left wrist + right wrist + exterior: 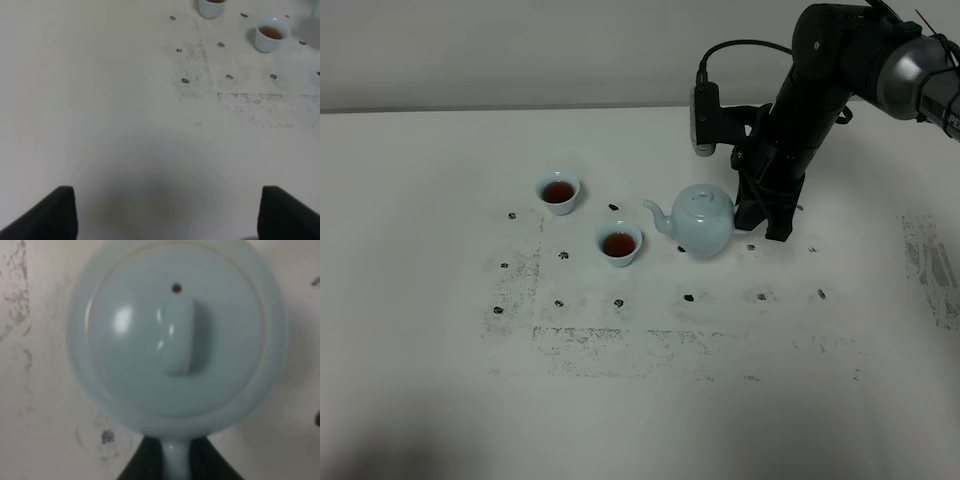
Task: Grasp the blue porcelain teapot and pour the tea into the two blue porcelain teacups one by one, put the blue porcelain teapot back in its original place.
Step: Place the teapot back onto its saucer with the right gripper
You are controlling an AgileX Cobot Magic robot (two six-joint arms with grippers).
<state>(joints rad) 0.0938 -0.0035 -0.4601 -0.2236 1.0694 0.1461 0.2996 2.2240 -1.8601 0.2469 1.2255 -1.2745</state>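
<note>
The blue porcelain teapot (703, 220) is held upright above the white table, spout pointing left toward the cups. My right gripper (757, 218) reaches down at its right side. In the right wrist view, the right gripper (175, 466) is shut on the teapot's loop handle, below the lidded body (175, 340). The two blue porcelain teacups, one far left (558, 192) and one nearer the pot (619, 243), both hold brown tea. They also show in the left wrist view (271, 34) (212, 6). My left gripper (167, 215) hovers open over bare table, well short of the cups.
The white table (420, 330) carries small dark marks (688, 297) and worn, scuffed patches (930, 260). The right arm's camera housing (704, 118) hangs just behind the teapot. The left arm is outside the exterior high view.
</note>
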